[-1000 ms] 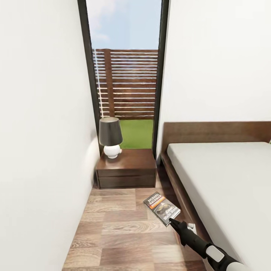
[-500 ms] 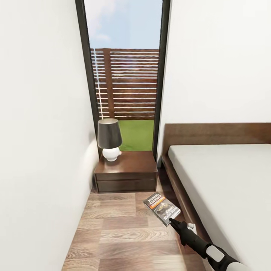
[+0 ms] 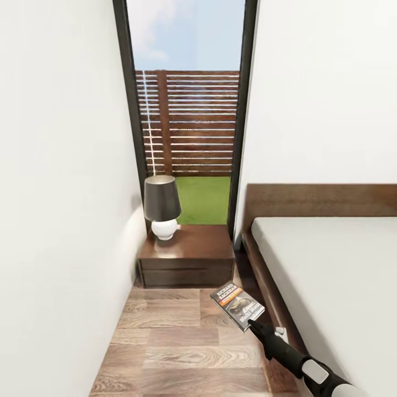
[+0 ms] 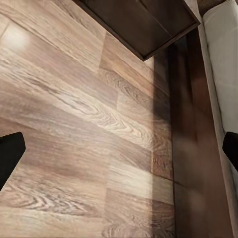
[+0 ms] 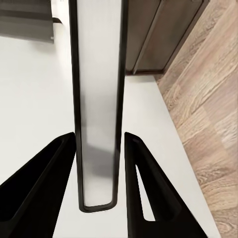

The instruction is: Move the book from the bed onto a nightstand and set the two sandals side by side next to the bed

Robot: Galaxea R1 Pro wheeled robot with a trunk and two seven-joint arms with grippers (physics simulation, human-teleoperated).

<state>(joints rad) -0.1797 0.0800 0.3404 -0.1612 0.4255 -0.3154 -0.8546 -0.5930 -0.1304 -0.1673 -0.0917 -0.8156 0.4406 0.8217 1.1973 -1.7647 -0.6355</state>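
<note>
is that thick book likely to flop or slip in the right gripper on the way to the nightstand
The thick dark book with the orange title band is pinched at one edge by the right gripper, so it may sag or pivot. Its thick spine end between the fingers looks slippery. It probably weighs little.

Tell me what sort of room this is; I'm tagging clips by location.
Most likely a bedroom: a low dark-brown wooden bed with a light-grey mattress, a dark-brown two-drawer nightstand beside it, and a black-shaded lamp with a round white base on the nightstand.

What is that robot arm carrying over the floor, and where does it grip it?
The right gripper holds the book, pinched at its near lower edge, one finger on each cover. The left gripper is open, holding nothing.
</note>
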